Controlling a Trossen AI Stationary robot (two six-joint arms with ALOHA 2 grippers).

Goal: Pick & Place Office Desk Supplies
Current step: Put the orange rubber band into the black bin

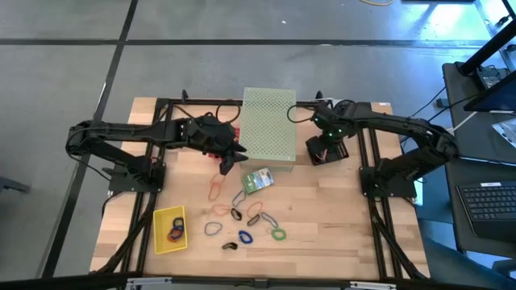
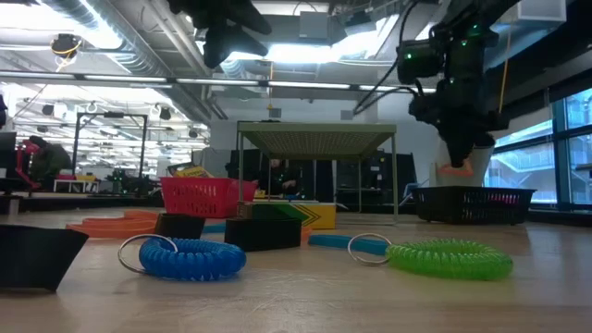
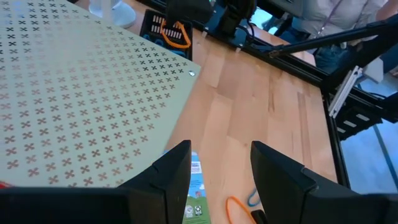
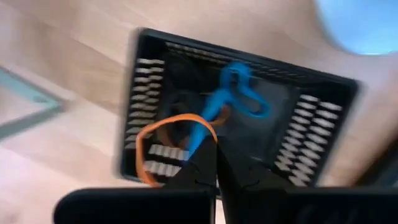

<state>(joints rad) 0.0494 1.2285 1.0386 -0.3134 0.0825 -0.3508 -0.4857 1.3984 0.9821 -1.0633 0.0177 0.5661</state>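
A rubber band dangled from the clenched right gripper (image 4: pixel 216 163) above the black basket (image 4: pixel 149 112); a snagged loop risked lifting back out, left gripper (image 3: pixel 221 171) released.

arms: black, jointed | right arm (image 1: pixel 403 129): green light | cables: black

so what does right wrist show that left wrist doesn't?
Only right wrist: the inside of the black basket with blue bands in it, and the shut right gripper pinching an orange band over it.

Only left wrist: the open, empty left gripper above the table beside the pale green perforated box, a card box below.

Both: the black basket and wooden tabletop.
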